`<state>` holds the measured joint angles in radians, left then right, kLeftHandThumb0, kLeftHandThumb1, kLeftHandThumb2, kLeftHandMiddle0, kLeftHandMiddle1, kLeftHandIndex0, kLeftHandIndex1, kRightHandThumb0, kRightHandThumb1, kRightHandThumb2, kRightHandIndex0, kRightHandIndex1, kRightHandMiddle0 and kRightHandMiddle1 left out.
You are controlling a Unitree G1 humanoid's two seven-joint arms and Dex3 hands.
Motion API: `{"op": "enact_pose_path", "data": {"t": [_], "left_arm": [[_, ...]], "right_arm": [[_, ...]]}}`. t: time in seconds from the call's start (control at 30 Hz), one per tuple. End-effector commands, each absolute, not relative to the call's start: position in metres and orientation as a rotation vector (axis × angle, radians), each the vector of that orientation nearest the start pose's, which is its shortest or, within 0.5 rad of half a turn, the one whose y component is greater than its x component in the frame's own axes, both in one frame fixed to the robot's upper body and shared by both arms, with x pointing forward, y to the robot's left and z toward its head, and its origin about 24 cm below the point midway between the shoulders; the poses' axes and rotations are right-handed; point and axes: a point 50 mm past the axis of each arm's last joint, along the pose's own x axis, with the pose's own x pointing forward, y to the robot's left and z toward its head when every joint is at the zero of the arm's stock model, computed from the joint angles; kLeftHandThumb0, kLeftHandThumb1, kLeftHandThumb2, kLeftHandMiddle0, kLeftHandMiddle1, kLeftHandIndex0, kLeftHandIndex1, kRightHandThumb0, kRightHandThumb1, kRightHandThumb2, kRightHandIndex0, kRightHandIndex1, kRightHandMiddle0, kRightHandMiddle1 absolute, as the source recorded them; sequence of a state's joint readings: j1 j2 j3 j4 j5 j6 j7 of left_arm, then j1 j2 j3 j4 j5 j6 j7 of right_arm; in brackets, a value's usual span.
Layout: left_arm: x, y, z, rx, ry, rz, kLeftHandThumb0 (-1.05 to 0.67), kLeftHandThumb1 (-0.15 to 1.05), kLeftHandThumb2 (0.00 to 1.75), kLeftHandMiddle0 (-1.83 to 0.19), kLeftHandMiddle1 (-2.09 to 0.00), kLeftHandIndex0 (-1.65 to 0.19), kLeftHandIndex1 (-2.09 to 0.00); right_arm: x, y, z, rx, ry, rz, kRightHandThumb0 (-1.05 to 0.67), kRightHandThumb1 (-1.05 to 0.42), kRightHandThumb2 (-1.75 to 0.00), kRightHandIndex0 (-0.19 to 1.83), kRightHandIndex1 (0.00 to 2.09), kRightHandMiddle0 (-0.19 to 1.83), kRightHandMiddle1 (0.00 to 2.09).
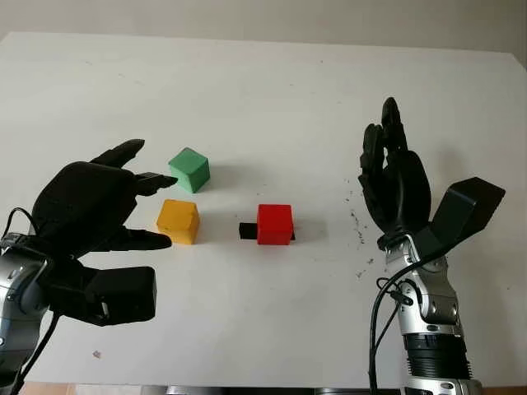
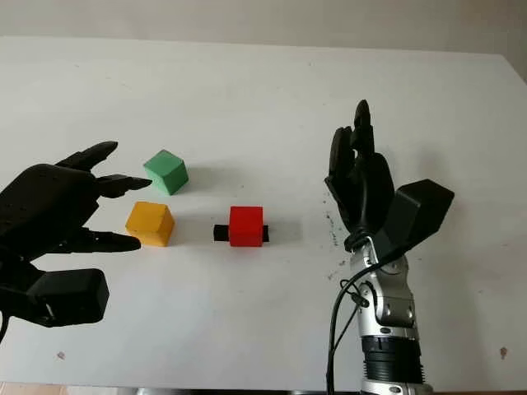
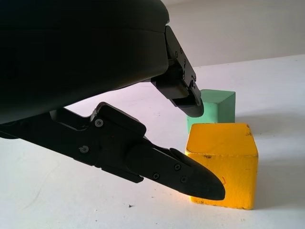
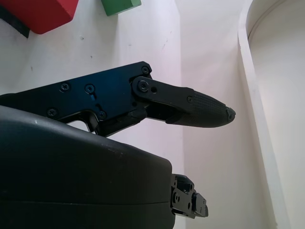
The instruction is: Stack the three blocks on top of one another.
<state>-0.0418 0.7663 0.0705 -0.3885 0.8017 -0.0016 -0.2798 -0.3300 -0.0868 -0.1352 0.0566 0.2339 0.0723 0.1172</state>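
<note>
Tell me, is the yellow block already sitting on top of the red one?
No, the yellow block sits on the white table, apart from the red block.

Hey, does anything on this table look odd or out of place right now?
Two things. The red block sits on a small black strip that pokes out from under it on both sides, so it may not lie flat. Dark specks also dot the white table between the red block and the right robot hand.

Each robot hand, left (image 1: 86, 216) and right (image 1: 394, 177), is matte black with screwed finger links; silver ribbed forearms carry looping black cables.
</note>
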Motion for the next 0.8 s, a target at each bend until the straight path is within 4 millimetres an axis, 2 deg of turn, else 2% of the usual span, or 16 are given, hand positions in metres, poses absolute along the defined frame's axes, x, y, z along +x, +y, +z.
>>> {"op": "enact_pose_path", "data": {"t": [0.0,0.03,0.07,0.1,0.17,0.63,0.77], "left_arm": [[0.2472,0.2243,0.1722,1.609,-0.271,-0.113,-0.81,0.98,0.05,-0.16,-0.06,-0.58,-0.18],[0.247,0.2239,0.172,1.612,-0.276,-0.114,-0.81,0.97,0.05,-0.16,-0.06,-0.56,-0.24],[0.2469,0.2237,0.1719,1.612,-0.28,-0.115,-0.81,0.97,0.05,-0.16,-0.05,-0.43,-0.51],[0.2468,0.2234,0.1718,1.611,-0.282,-0.115,-0.8,0.96,0.05,-0.17,-0.05,-0.35,-0.66],[0.2467,0.223,0.1713,1.608,-0.282,-0.118,-0.8,0.96,0.05,-0.17,-0.06,-0.28,-0.8],[0.2456,0.2209,0.1675,1.596,-0.274,-0.158,-0.75,0.96,0.05,-0.17,-0.05,-0.27,-0.85],[0.246,0.2205,0.167,1.606,-0.275,-0.167,-0.74,0.97,0.06,-0.18,-0.06,-0.29,-0.92]], "right_arm": [[0.3101,-0.1691,0.1212,0.151,-0.234,0.095,-0.65,-1.05,-0.64,-0.19,0.0,-0.19,0.0],[0.3099,-0.1691,0.1212,0.155,-0.235,0.096,-0.64,-1.05,-0.64,-0.19,0.0,-0.19,0.0],[0.3096,-0.169,0.1213,0.156,-0.235,0.097,-0.65,-1.05,-0.63,-0.19,0.0,-0.19,0.0],[0.3093,-0.169,0.1214,0.156,-0.235,0.097,-0.65,-1.05,-0.63,-0.19,0.0,-0.19,0.0],[0.3088,-0.169,0.1215,0.156,-0.235,0.1,-0.66,-1.05,-0.63,-0.19,0.0,-0.19,0.0],[0.3053,-0.1723,0.1203,0.154,-0.233,0.091,-0.65,-1.05,-0.66,-0.19,0.0,-0.19,0.0],[0.3042,-0.1719,0.1199,0.159,-0.232,0.085,-0.64,-1.05,-0.66,-0.19,0.0,-0.19,0.0]]}}
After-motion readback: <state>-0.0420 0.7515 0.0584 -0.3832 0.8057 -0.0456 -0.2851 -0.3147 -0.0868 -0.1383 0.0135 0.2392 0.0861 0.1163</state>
